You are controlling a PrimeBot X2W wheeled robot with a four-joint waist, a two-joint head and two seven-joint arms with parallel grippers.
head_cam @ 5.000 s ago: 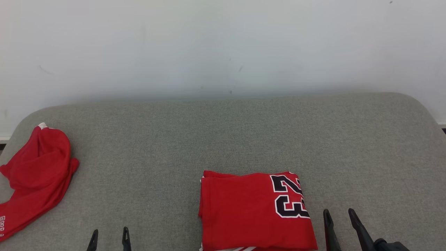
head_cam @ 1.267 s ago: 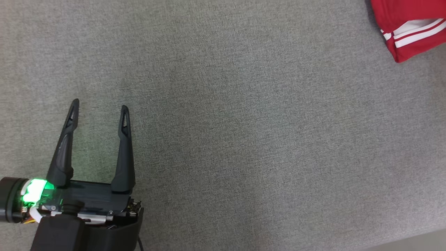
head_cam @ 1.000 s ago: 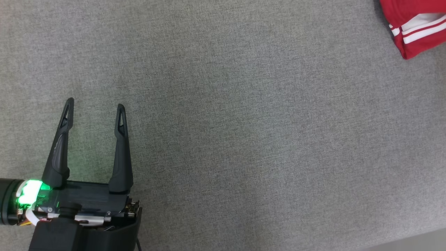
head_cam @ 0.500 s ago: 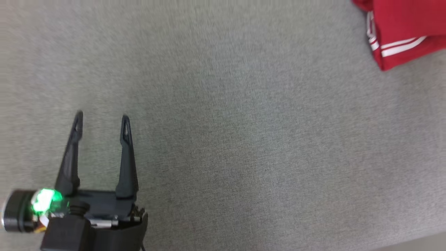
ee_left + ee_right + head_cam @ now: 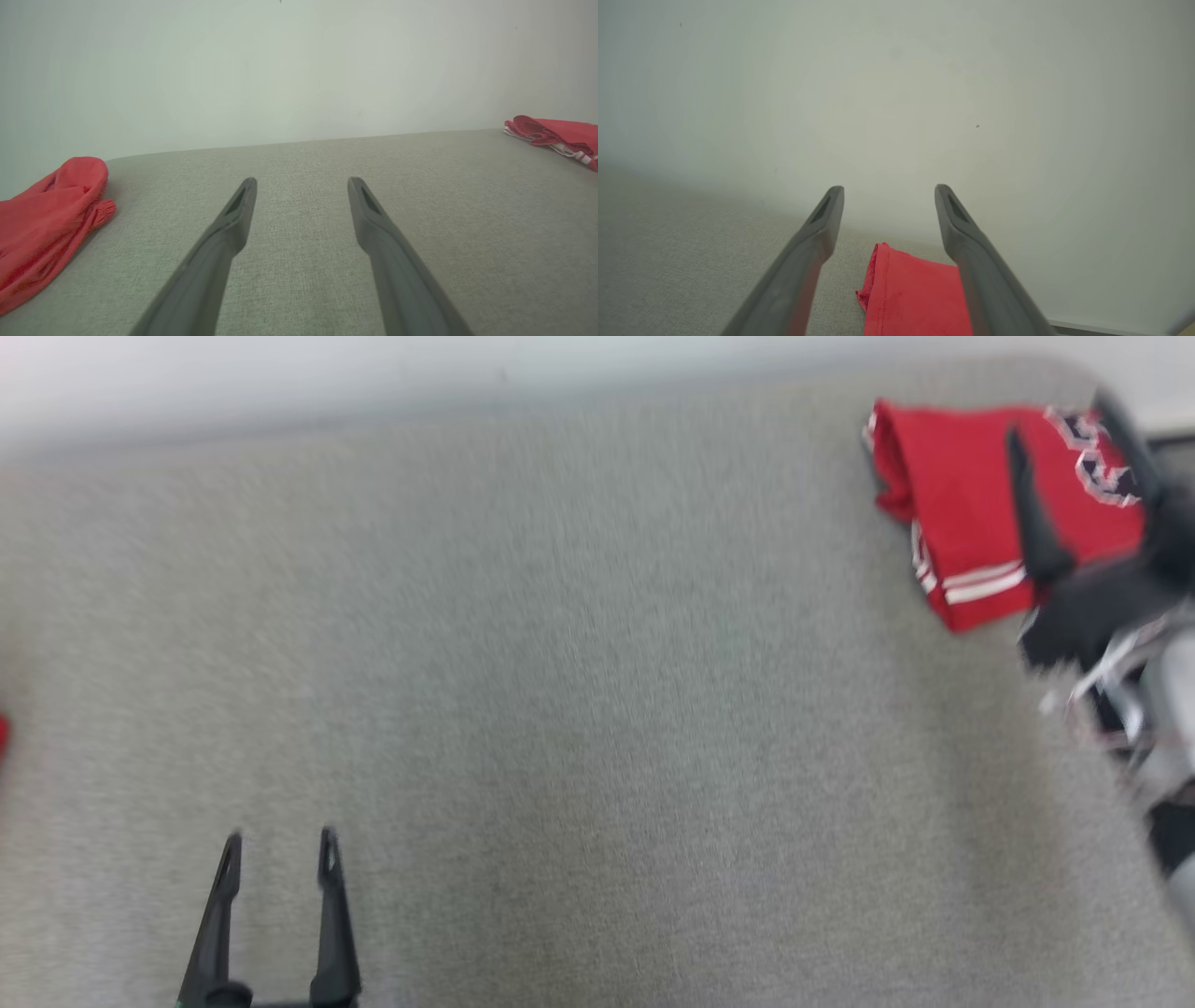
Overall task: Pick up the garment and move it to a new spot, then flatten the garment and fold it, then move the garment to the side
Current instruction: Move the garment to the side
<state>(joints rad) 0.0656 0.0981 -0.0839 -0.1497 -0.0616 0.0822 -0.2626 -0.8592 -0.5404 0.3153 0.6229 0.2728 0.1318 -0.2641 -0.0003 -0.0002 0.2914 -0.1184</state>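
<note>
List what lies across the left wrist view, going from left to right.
crumpled red garment → left gripper, fingers spread over the grey surface → folded red jersey at the far right

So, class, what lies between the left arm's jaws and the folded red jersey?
Nothing: bare grey cushion up to the jersey, in the head view.

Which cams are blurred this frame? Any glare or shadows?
Head view: motion-smeared throughout, worst on the right gripper in front of the folded garment. Left wrist view: sharp, even light, no glare, a soft shadow beside the crumpled garment. Right wrist view: sharp, with the wall darkening toward the corners.
</note>
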